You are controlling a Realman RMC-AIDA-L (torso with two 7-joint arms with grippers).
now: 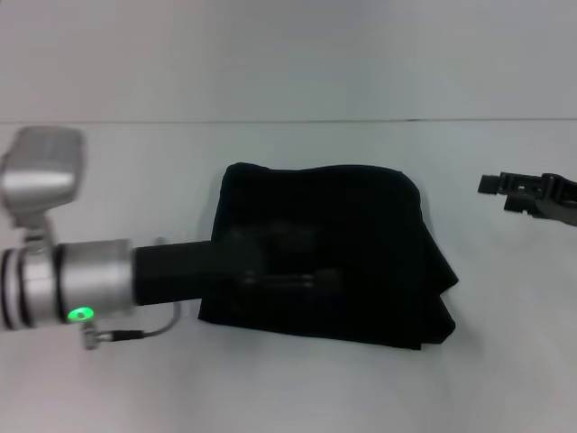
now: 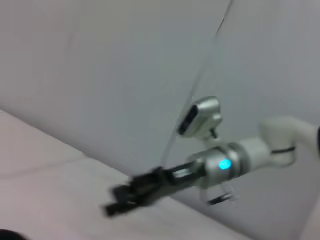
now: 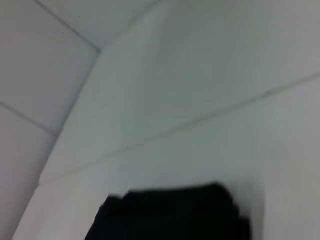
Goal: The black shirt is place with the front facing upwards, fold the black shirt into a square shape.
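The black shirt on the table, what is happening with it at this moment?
The black shirt lies on the white table, already folded into a compact, roughly square bundle with no print showing. The left gripper reaches in over the shirt from the robot's left. It is open above the cloth, not touching or holding it. The right gripper is off to the right of the shirt, apart from it, holding nothing.

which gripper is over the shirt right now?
The left gripper: it reaches across the folded black shirt. The right gripper sits off to its side.
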